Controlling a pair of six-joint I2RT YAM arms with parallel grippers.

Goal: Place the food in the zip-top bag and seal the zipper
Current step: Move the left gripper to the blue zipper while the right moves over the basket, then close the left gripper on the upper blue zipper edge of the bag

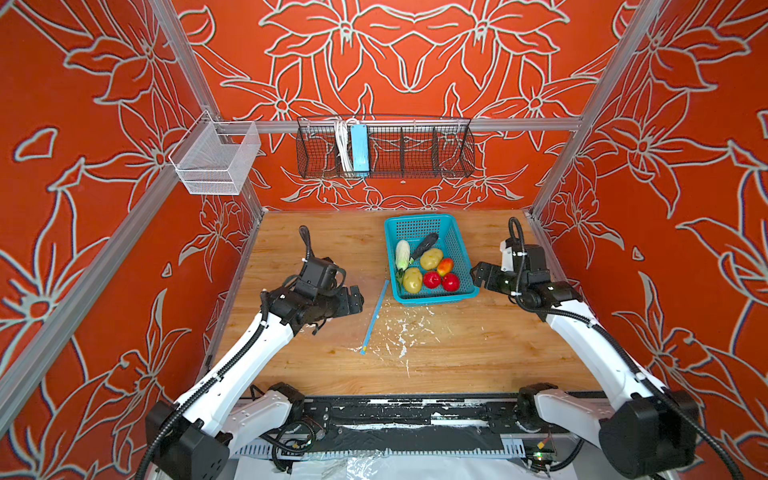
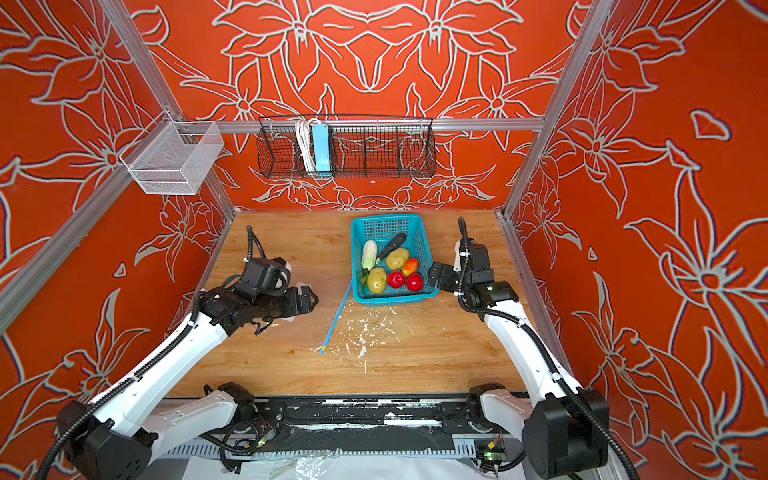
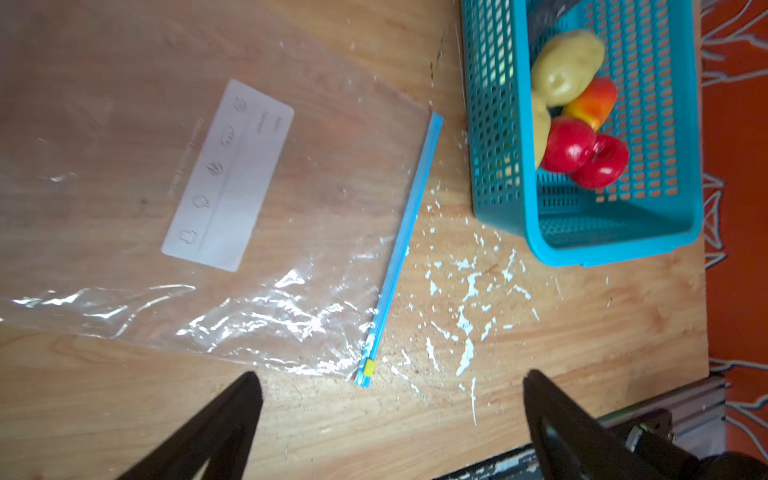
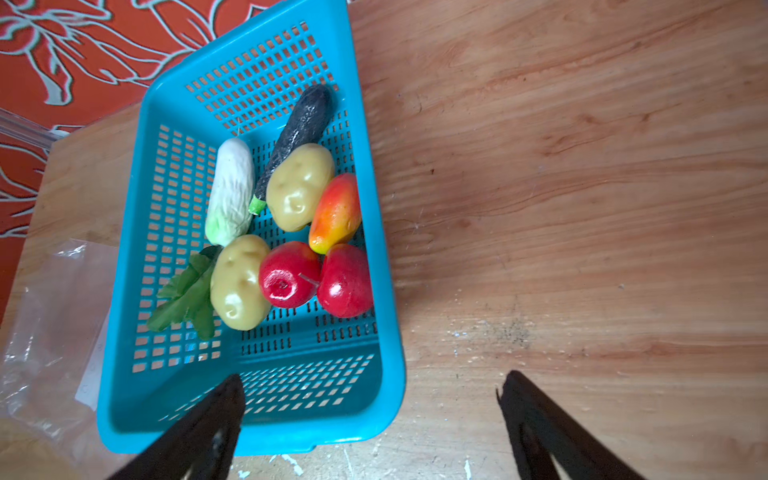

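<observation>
While heaped in teal basket (image 4: 316, 374), food (image 4: 297, 187) within right gripper (image 4: 374, 376) reach; zip-top bag (image 3: 124, 145) flat alongside, zipper (image 3: 409, 232) toward basket, likely for short transfers. Left gripper (image 3: 392, 374) near zipper; both spread, empty.

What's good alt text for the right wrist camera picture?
A teal basket on a wooden table holds two potatoes, two tomatoes, a red-yellow fruit, an eggplant and a leafy vegetable. The right end effector hovers open and empty at the basket's edge; a clear bag lies beside the basket.
</observation>
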